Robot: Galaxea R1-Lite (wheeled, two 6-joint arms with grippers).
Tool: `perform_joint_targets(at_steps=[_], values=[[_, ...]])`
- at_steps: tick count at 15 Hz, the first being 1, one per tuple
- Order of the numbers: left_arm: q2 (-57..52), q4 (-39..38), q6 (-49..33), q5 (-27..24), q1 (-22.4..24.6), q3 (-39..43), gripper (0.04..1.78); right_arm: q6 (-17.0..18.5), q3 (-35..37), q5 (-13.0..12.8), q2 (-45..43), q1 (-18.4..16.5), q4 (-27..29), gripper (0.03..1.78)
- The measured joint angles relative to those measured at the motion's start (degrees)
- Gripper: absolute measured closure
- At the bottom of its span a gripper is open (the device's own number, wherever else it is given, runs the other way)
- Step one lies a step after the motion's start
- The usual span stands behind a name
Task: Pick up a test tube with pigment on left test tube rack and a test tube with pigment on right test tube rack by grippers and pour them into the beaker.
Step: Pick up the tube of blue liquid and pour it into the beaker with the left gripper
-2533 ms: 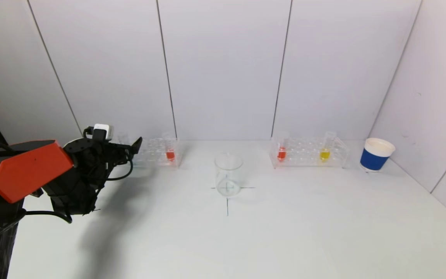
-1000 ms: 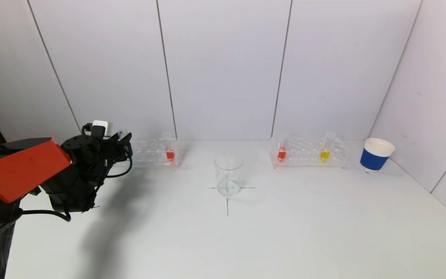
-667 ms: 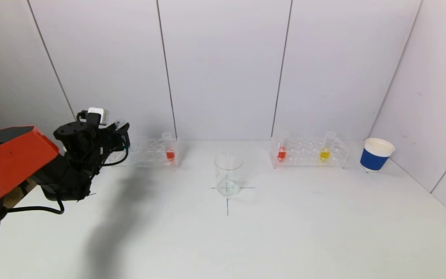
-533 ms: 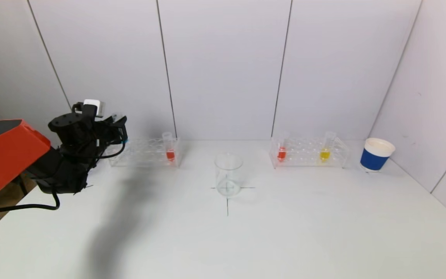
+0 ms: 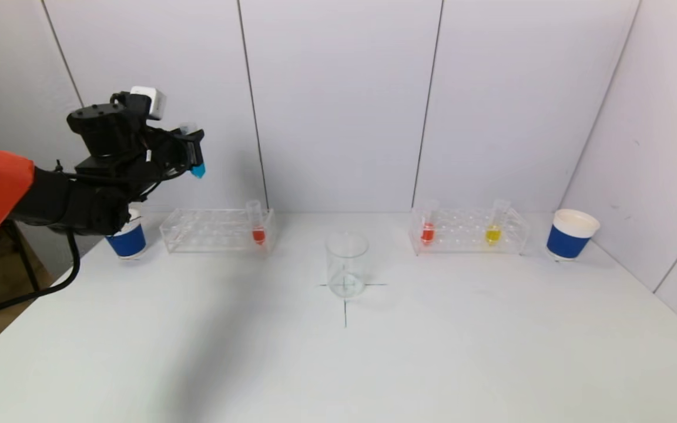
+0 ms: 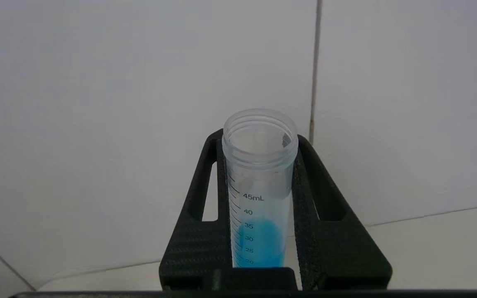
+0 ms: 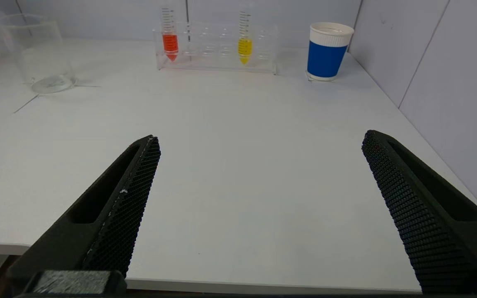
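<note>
My left gripper (image 5: 193,147) is shut on a test tube with blue pigment (image 5: 196,154), held upright high above the left end of the left test tube rack (image 5: 197,232). In the left wrist view the blue tube (image 6: 259,194) sits between both fingers (image 6: 205,194). One tube with red pigment (image 5: 257,226) stays in the left rack. The right test tube rack (image 5: 468,232) holds a red tube (image 5: 428,229) and a yellow tube (image 5: 494,229). The empty glass beaker (image 5: 347,264) stands at the table's centre. My right gripper (image 7: 259,142) is open near the table's front edge, out of the head view.
A blue paper cup (image 5: 128,239) stands left of the left rack, and another blue cup (image 5: 571,234) stands right of the right rack. White wall panels close the back and right side. A cross is marked on the table (image 5: 344,352) under the beaker.
My left gripper has risen from rack height to well above the left rack, lifting the blue tube out. The blue cup on the left has come into sight.
</note>
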State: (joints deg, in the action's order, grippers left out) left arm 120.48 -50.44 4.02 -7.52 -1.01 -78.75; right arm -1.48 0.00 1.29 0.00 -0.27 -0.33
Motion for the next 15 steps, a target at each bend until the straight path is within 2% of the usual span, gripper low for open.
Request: perform_joint_targets(at_steps=[7, 12, 15], values=[[0.69, 20.08, 0.68, -0.27, -8.77, -18.58, 1.38, 0.0, 0.0, 0.0, 0.0, 0.0, 0.0, 0.04], [7.69, 23.33, 6.28, -0.91, -14.2, -30.81, 1.38, 0.0, 0.0, -0.02, 0.0, 0.0, 0.02, 0.04], [10.62, 25.87, 7.27, -5.57, -17.44, -33.93, 1.38, 0.0, 0.0, 0.0, 0.0, 0.0, 0.0, 0.04]])
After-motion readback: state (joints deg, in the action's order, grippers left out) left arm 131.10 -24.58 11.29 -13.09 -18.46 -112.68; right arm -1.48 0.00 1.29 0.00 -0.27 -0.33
